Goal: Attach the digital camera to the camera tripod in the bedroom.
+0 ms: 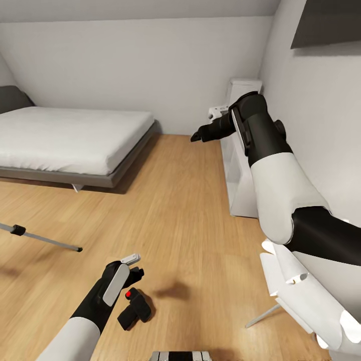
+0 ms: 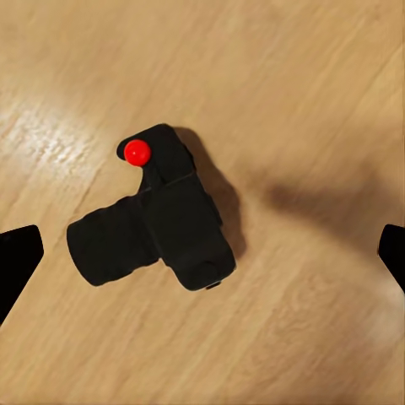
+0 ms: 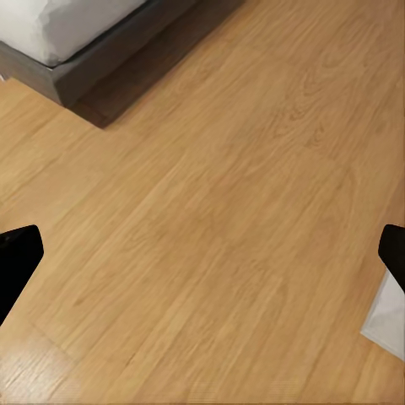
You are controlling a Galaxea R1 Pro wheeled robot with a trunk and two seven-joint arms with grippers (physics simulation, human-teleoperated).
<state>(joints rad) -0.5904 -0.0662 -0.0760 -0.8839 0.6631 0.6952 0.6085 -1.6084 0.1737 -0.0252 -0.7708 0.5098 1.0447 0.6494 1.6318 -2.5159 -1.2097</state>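
Note:
The digital camera (image 1: 134,307) lies on the light wood floor, small and black with a red button (image 2: 137,152) on top. In the left wrist view the digital camera (image 2: 160,224) sits between the two spread fingertips (image 2: 17,261). My left gripper (image 1: 133,279) hovers open just above it, apart from it. One silver leg of the camera tripod (image 1: 42,239), with a black clamp and foot, reaches in from the left edge. My right gripper (image 1: 198,136) is raised over the floor near the shelf, open and holding nothing; its fingertips (image 3: 17,263) frame bare floor.
A grey-framed white bed (image 1: 70,138) fills the far left. A white cube shelf (image 1: 240,175) stands against the right wall under a black TV (image 1: 326,22). A thin grey leg (image 1: 263,316) slants on the floor at lower right. Open wood floor (image 1: 185,210) lies between them.

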